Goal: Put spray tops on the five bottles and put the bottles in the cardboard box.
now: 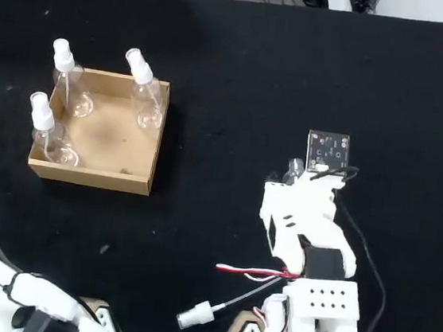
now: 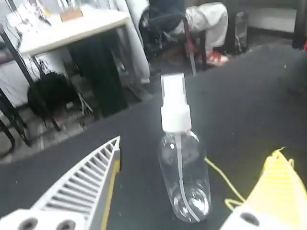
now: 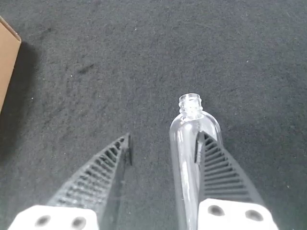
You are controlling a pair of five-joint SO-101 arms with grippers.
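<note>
high view: cardboard box (image 1: 92, 175) is sitting at the left of the black table (image 1: 240, 72), with three spray-topped bottles (image 1: 148, 97) standing upright inside it. right arm (image 1: 307, 224) is reaching out over mid-table, well apart from the box, with an uncapped bottle (image 1: 294, 169) showing at its front end. loose spray top (image 1: 194, 318) is lying on its side near the front edge, dip tube pointing toward the right arm's base. left arm (image 1: 22, 299) is sitting at the front left corner.

left wrist view: left gripper (image 2: 199, 145) is gaping wide, holding nothing. a capped bottle (image 2: 184, 177) is standing upright on the table ahead of the gap, clear of both fingers as far as i can tell. yellow cord (image 2: 223, 182) is trailing from the right finger, just beside it.

right wrist view: right gripper (image 3: 163, 135) is standing part open, clamping nothing. the uncapped bottle (image 3: 187, 153) is partly behind one finger, neck pointing away from the wrist, the other finger well apart from it. can't tell whether it's upright or tilted. a corner of the cardboard box (image 3: 5, 62) is showing at the edge.
</note>
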